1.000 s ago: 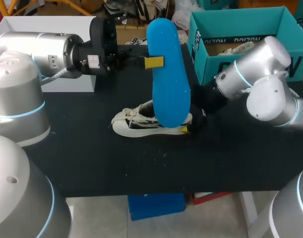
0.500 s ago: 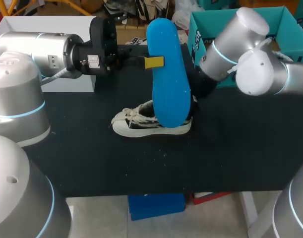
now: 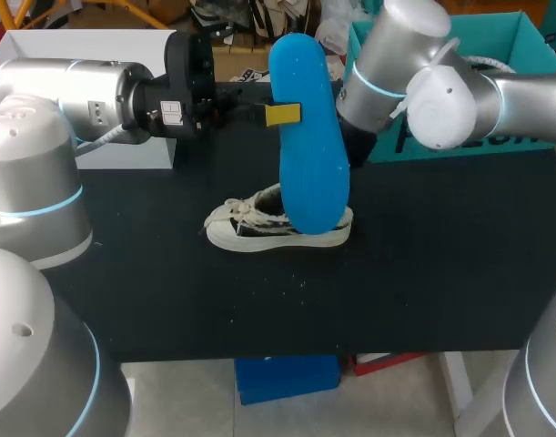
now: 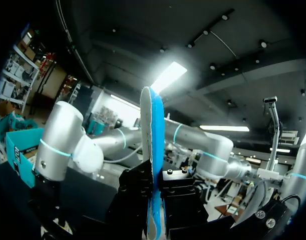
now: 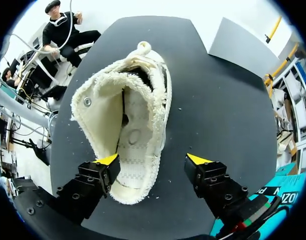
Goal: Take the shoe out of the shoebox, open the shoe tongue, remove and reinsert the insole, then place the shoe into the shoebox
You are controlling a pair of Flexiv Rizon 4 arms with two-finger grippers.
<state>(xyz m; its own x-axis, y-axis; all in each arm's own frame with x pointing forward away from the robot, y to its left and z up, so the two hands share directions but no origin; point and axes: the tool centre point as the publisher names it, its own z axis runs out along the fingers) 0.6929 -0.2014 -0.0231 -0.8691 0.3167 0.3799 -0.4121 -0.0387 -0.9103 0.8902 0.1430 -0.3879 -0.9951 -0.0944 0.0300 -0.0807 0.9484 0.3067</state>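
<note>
Pinches the blue insole edge-on in the left gripper, hiding one of its yellow tips; holds the right gripper spread, one finger over the shoe heel.

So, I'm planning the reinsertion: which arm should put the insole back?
Left, I'd say: the left gripper is shut on the blue insole, upright above the shoe; the right gripper is open, empty.

Heel end of the shoe partly behind the insole (shoebox mostly behind right arm)
</note>
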